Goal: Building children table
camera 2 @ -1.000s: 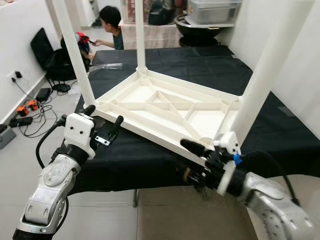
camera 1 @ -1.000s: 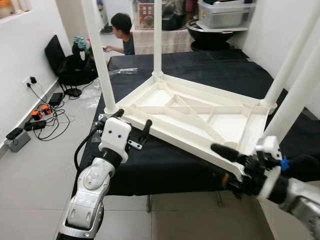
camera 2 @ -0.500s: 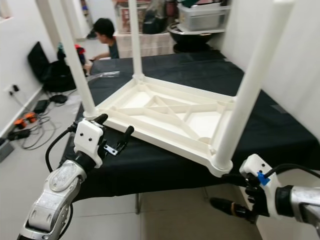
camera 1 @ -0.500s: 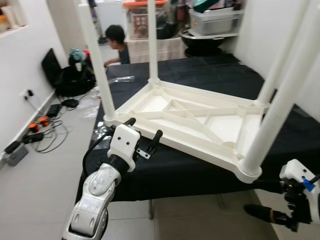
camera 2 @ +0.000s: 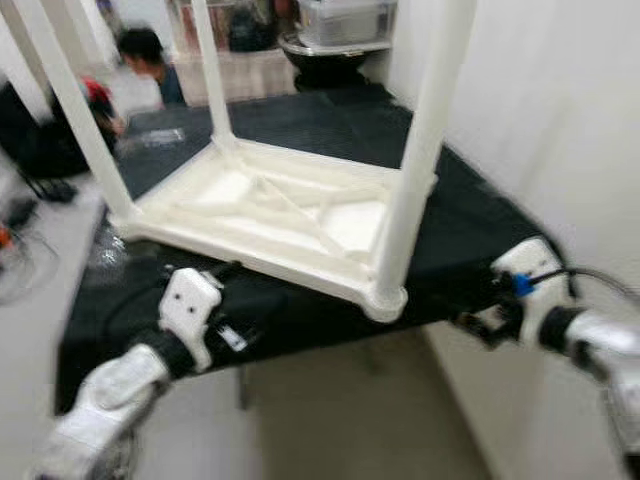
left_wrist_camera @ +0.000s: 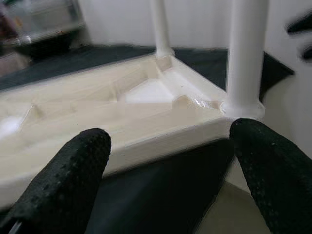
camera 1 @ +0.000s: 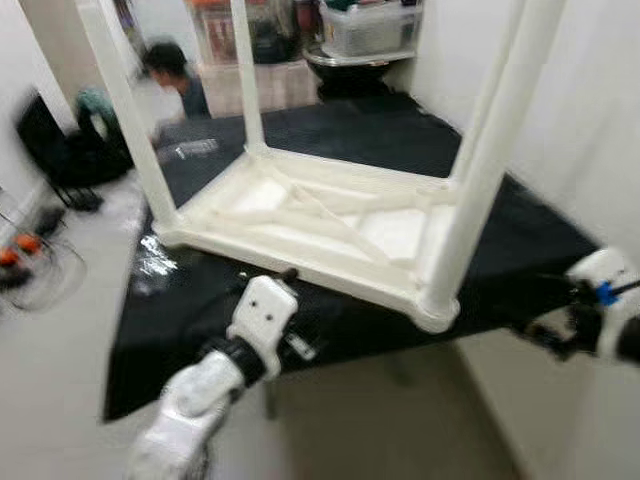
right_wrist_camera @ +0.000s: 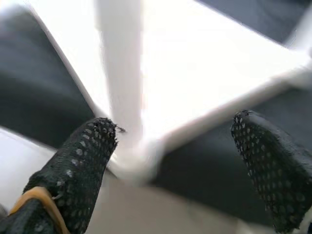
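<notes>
A white children's table (camera 1: 310,215) lies upside down on a black-covered table (camera 1: 520,240), its legs pointing up. The near right leg (camera 1: 480,170) stands in its corner socket. My left gripper (camera 1: 298,312) hovers open just in front of the near rim (left_wrist_camera: 161,126), its fingers (left_wrist_camera: 73,170) wide apart and touching nothing. My right gripper (camera 1: 535,335) is low at the right, off the black table's edge. It is open and faces the near corner leg (right_wrist_camera: 122,73), with its fingertips (right_wrist_camera: 97,141) well apart.
A person (camera 1: 175,75) sits at the back left, with a black bag (camera 1: 60,150) on the floor beside them. Cables (camera 1: 20,250) lie on the floor at the left. Storage boxes (camera 1: 365,25) stand behind. A white wall (camera 1: 590,120) runs close on the right.
The camera has swung and the picture is blurred. My right gripper has left the table's near rim and drawn back to the right. My left gripper has sunk slightly below the rim.
</notes>
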Controlling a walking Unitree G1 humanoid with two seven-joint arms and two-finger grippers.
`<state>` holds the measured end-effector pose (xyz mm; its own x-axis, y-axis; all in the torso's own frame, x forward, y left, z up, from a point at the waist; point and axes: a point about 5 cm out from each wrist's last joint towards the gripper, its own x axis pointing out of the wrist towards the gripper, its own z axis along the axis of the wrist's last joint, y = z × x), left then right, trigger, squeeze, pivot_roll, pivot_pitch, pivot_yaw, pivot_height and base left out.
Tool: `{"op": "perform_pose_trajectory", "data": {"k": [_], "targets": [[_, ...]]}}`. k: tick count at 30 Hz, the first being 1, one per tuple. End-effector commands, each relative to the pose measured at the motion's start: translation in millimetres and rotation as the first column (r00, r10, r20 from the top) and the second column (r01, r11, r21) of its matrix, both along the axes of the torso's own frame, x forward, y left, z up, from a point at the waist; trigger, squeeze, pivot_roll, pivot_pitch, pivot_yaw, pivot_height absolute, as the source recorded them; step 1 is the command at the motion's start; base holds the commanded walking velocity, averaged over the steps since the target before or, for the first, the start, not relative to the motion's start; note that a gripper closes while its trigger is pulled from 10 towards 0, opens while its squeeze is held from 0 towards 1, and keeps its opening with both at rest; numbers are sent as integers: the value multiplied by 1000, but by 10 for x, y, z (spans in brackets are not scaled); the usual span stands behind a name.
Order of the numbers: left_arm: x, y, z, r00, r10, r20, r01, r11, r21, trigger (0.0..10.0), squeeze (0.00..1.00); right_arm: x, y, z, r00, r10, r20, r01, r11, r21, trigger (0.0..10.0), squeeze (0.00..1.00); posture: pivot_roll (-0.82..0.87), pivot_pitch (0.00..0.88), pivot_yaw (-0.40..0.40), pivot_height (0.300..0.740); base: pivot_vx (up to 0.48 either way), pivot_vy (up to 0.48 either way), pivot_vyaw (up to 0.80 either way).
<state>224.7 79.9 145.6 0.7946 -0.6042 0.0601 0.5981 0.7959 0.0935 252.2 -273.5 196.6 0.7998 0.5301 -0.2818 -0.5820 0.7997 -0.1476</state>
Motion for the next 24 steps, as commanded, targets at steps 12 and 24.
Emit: {"op": "perform_pose_trajectory", "data": {"k": [12, 24], "targets": [[-92, -8, 55, 1000, 10, -14, -11, 1000, -22, 10000, 0, 156, 832, 40, 962, 271, 31, -273, 952, 136, 10000, 0, -19, 88, -2, 740, 0, 0, 0], [-251, -76, 125, 992, -109, -57, 103, 989, -111, 10000, 0, 430, 1663, 356, 920, 358, 159, -388, 887, 250, 10000, 0, 3, 95, -27, 740, 0, 0, 0]]}}
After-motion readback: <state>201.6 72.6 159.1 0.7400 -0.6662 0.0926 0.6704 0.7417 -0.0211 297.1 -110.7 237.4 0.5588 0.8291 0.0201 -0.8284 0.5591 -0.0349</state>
